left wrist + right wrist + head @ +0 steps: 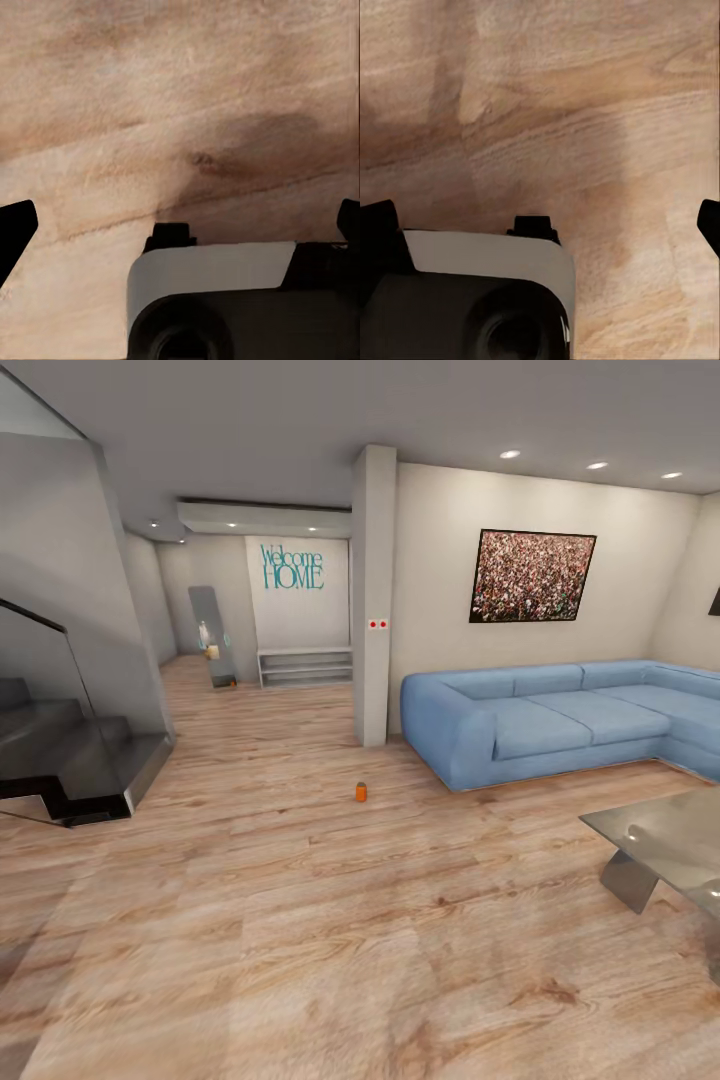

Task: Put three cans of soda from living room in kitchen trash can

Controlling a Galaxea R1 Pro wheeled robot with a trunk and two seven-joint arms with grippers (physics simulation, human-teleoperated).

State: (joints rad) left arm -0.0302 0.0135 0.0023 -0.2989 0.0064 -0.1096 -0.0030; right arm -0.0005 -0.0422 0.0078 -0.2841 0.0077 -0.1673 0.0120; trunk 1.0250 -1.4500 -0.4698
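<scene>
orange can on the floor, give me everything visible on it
The orange can is a small bright orange cylinder with a paler top, standing upright on the light wood-plank floor. It sits alone in the open, in front of the grey pillar and off the near end of the blue sofa, touching nothing but the floor. At this range no label, dent or opening can be made out, so whether it is open or sealed cannot be told.
</scene>
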